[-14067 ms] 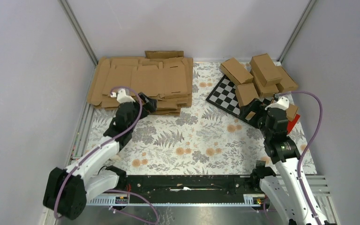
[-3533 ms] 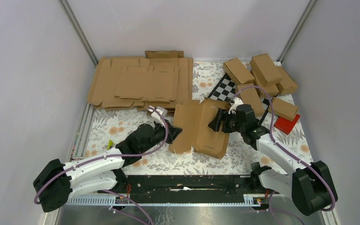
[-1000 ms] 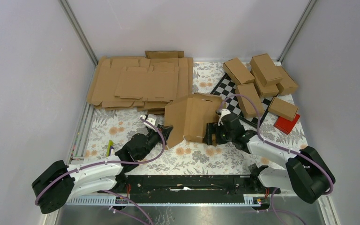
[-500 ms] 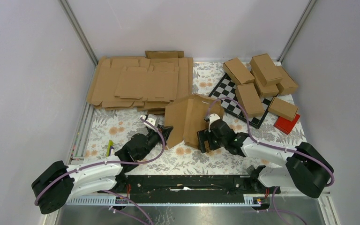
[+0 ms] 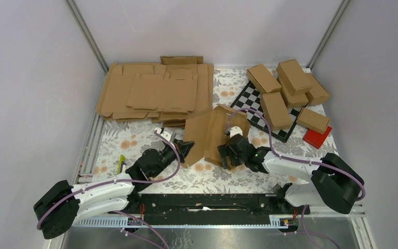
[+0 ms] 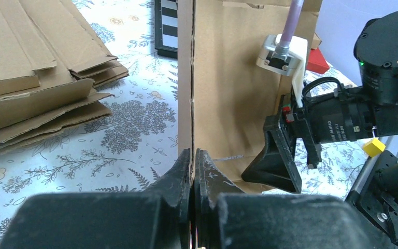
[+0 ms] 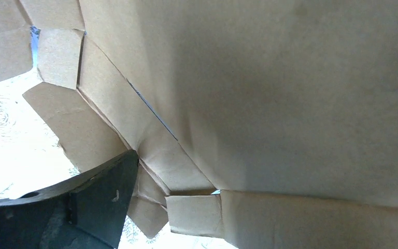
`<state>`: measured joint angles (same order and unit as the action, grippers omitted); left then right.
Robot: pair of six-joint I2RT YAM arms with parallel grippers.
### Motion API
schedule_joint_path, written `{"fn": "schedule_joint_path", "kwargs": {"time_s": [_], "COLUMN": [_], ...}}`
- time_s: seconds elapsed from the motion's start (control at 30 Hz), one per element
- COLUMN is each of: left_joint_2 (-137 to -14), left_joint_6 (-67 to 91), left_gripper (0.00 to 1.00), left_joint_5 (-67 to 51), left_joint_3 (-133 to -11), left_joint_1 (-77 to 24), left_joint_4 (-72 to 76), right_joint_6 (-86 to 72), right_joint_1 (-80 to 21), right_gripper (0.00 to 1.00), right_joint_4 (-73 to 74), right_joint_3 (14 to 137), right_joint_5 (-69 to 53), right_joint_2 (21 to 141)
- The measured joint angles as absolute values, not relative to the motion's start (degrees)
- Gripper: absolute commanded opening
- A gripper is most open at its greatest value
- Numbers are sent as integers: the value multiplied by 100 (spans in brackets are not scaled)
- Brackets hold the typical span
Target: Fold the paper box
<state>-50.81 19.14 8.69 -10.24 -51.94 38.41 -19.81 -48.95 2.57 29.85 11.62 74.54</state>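
Note:
The paper box point(image 5: 212, 129) is a brown die-cut sheet standing partly folded on the floral mat, mid-table. My left gripper point(image 5: 186, 148) is shut on its near left edge. In the left wrist view the fingers point(image 6: 193, 158) pinch that thin edge, and the sheet point(image 6: 233, 78) rises straight up from them. My right gripper point(image 5: 227, 154) is open and sits low against the sheet's right panel. The right wrist view is filled by the box's creased underside and small flaps point(image 7: 197, 212), and only one dark finger point(image 7: 96, 194) shows, at lower left.
A thick pile of flat cardboard blanks point(image 5: 155, 93) lies at the back left. Several folded cartons point(image 5: 285, 85) sit on a checkerboard point(image 5: 251, 109) at the back right, with a red block point(image 5: 317, 137) beside them. The black rail point(image 5: 202, 203) runs along the near edge.
My right gripper has slid left and nearer along the box's lower part. The sheet now stands partly folded. The left gripper has taken hold of it.

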Motion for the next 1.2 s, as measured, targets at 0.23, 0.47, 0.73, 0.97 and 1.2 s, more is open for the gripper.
{"fn": "schedule_joint_path", "kwargs": {"time_s": [0.23,0.47,0.73,0.97,1.2], "left_joint_2": [-5033,-5033,-5349,-5732,-5784], "left_joint_6": [1951,2086,2556,2738,2749], "left_gripper": [0,0,0,0,0], "left_joint_5": [790,930,891,696,574], "left_joint_3": [-996,-1072,-2032,-2740,-2921], "left_joint_1": [-5194,-5177,-5094,-5065,-5050], "left_joint_4": [3865,3673,2633,1852,1638], "right_joint_6": [-1988,-1970,-1944,-1944,-2018], "right_joint_1": [-5000,-5070,-5092,-5140,-5188], "right_gripper": [100,100,100,100,99], "right_joint_4": [239,40,-123,-132,-150], "right_joint_3": [2987,2867,2862,2871,2963], "right_joint_5": [1227,941,779,825,1009], "right_joint_2": [7476,7094,7155,7452,7583]}}
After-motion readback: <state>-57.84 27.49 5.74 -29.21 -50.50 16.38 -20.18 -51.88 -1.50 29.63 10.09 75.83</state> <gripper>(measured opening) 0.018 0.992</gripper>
